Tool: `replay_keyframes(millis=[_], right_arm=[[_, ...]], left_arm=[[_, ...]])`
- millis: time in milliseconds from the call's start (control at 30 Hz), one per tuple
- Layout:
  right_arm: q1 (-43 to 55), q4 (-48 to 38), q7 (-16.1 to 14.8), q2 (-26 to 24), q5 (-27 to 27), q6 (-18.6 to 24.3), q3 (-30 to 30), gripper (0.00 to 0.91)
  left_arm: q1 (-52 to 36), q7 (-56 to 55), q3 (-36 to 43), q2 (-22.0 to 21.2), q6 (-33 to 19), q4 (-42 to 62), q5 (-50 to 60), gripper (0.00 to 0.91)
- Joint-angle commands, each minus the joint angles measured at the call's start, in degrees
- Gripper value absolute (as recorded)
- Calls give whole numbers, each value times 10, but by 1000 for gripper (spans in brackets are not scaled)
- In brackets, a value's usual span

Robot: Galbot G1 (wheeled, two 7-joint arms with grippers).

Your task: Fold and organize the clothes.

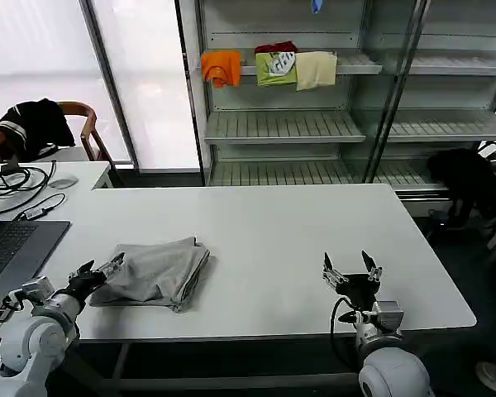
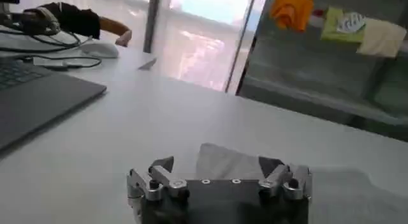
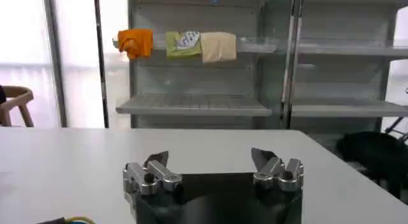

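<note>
Grey shirt (image 1: 157,271) lies folded on the table (image 1: 281,223). Left gripper (image 1: 99,272), fingers wide, sits at its edge; right gripper (image 1: 351,271) idles, fingers wide. Judged next: grasp and move the bundle.

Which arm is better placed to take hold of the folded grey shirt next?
Left, most likely. The left end effector is open right at the near-left edge of the folded grey shirt, which lies just beyond its fingertips in the left wrist view. The right end effector, also open, hovers over bare table, well away from the shirt.

White rounded arms, black grippers (image 1: 351,266) with silver screwed knuckles.
</note>
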Motion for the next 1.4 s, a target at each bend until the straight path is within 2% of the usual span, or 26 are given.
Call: replay_keyframes(millis=[33,167,233,300,333,367,400,433,467,500,900,1133,1400], right_arm=[[-1,2,0,-1,-2,-1,-1,907],[-3,3,0,0,-3,-1,0,907],[-4,4,0,0,-3,-1,0,907],[-5,3,0,0,-3,0,1,907],[-5,3,0,0,-3,0,1,907],[-5,3,0,0,-3,0,1,907],[-5,3,0,0,-3,0,1,907],[-5,2,0,0,-3,1,0,907],[-5,2,0,0,-3,1,0,907],[-5,2,0,1,-3,1,0,907],[-1,1,0,3,-4,1,-2,907],[0,2,0,0,-3,0,0,907],[7,1,0,-2,-2,-2,2,907]], left_arm=[[1,29,-2,3,-1,32,21,907],[-1,36,4,2,3,35,30,897],[-1,37,5,1,7,35,31,816],[1,39,8,1,9,33,34,796],[1,39,10,0,10,33,35,715],[1,39,10,-1,11,33,36,544],[1,39,10,-1,11,33,36,474],[1,39,11,-2,11,34,37,252],[1,39,12,-3,11,35,37,252],[2,39,13,-3,10,34,37,20],[5,47,13,-6,4,34,44,10],[3,50,11,-11,-16,35,54,10],[9,68,-31,20,-25,40,90,0]])
